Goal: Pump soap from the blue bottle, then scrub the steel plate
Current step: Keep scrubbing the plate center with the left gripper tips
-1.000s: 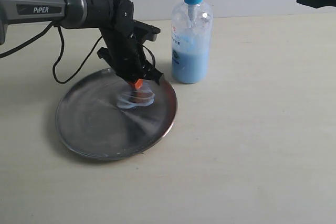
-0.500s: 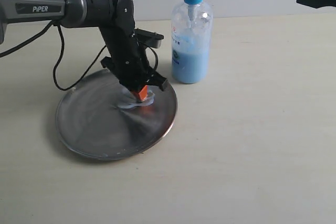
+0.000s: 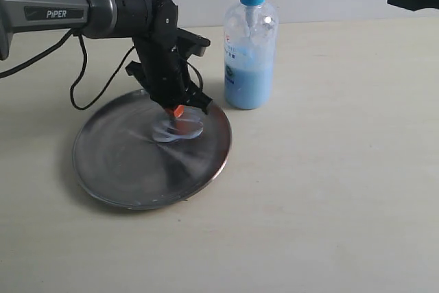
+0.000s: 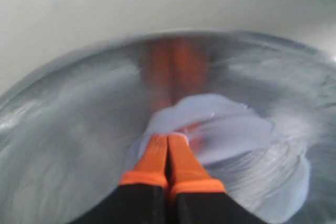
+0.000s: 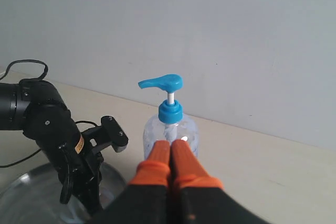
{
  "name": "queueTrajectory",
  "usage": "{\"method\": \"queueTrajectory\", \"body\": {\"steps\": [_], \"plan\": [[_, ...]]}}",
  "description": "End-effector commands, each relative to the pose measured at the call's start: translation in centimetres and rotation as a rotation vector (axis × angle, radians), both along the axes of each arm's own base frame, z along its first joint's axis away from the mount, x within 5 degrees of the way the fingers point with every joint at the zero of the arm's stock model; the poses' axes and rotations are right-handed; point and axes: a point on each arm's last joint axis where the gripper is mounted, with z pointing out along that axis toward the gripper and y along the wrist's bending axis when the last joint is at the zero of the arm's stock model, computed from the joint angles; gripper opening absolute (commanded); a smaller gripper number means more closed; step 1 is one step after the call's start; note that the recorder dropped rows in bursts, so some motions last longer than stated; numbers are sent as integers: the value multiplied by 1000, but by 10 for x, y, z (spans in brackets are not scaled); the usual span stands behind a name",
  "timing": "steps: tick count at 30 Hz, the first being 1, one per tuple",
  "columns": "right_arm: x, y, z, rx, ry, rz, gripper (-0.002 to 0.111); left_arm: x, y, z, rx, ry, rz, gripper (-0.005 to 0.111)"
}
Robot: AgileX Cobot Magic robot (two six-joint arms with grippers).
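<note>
1. The only writing that reads clearly is "PiPER", in white letters on the grey sleeve of the left arm (image 3: pixel 56 13)
2. The blue bottle (image 3: pixel 250 53) carries a small printed label (image 3: pixel 232 53) with blue lettering, too fine to make out
3. The bottle is a tall, clear plastic cylinder with rounded shoulders, about half full of opaque light-blue liquid, topped by a blue collar and a curved blue pump head on a white stem; it stands upright on the worktop (image 3: pixel 329 169), just beside the far right rim of the steel plate (image 3: pixel 116 162)
4. The plate is wide, shallow and round with a raised rim, and its brushed silver face shows swirled streaks
5. The soap (image 3: pixel 180 130) lies on the right part of the plate as a pale, creamy blue-white smear – thick in the middle, thin and streaky at its edges
6. The left gripper (image 3: pixel 177 110) has its orange fingertips pressed together, pinching nothing, with the tips down in the soap
7. The right gripper (image 5: pixel 170 145) is also pressed together and empty – black body, orange fingers – up in the air and aimed at the bottle
8. The worktop is smooth, matt and pale beige, and a black cable (image 3: pixel 75 80) loops under the left arm
</note>
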Motion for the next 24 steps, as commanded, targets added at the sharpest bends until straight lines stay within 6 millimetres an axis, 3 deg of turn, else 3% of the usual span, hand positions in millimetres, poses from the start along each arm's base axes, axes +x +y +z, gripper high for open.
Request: {"method": "queueTrajectory", "body": {"steps": [1, 6, 11, 24], "plan": [[0, 0, -1, 1, -4, -2, 0, -9, 11, -3, 116, 97, -7, 0], [0, 0, -1, 1, -4, -2, 0, -18, 13, -3, 144, 194, -42, 0], [0, 0, -1, 1, -4, -2, 0, -23, 4, -3, 42, 252, -77, 0], [0, 0, -1, 1, -4, -2, 0, -19, -18, 0, -201, 206, -42, 0]]}}
